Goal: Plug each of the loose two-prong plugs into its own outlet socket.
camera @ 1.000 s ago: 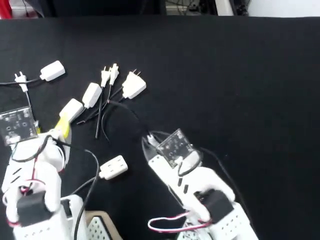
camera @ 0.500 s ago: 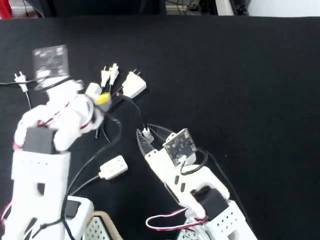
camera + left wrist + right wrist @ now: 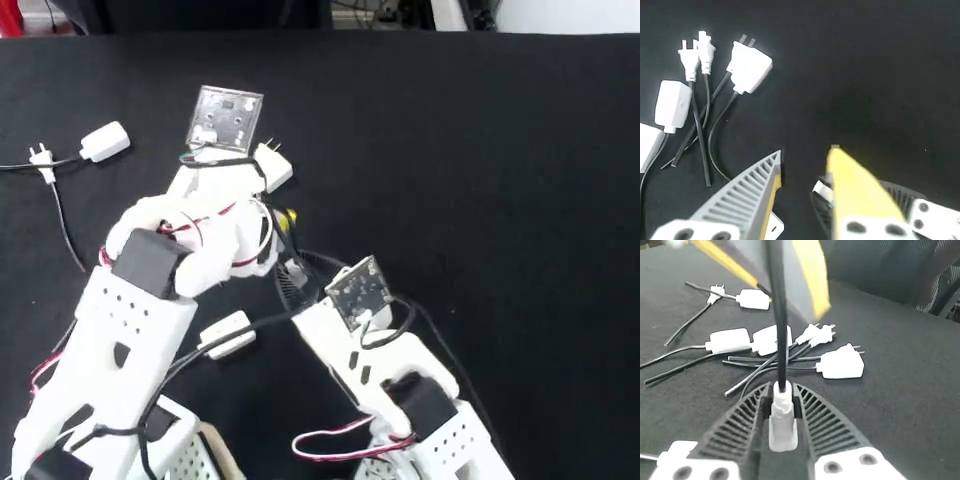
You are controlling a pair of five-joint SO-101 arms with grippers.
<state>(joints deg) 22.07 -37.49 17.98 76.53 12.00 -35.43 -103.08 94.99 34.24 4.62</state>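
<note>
The right gripper (image 3: 781, 390) is clamped on a small white plug (image 3: 781, 422) near the middle of the table (image 3: 500, 150), with the left gripper (image 3: 805, 151) gaping close over it — a regrasp, we judge — so we want its fingers (image 3: 850, 185) centred on the plug's body, clear of the cord (image 3: 776, 315), before closing.

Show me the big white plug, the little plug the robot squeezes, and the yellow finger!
big white plug (image 3: 750, 67), left wrist view, on its body.
little plug (image 3: 781, 422), right wrist view, on its white body.
yellow finger (image 3: 855, 192), left wrist view, on its flat side.
</note>
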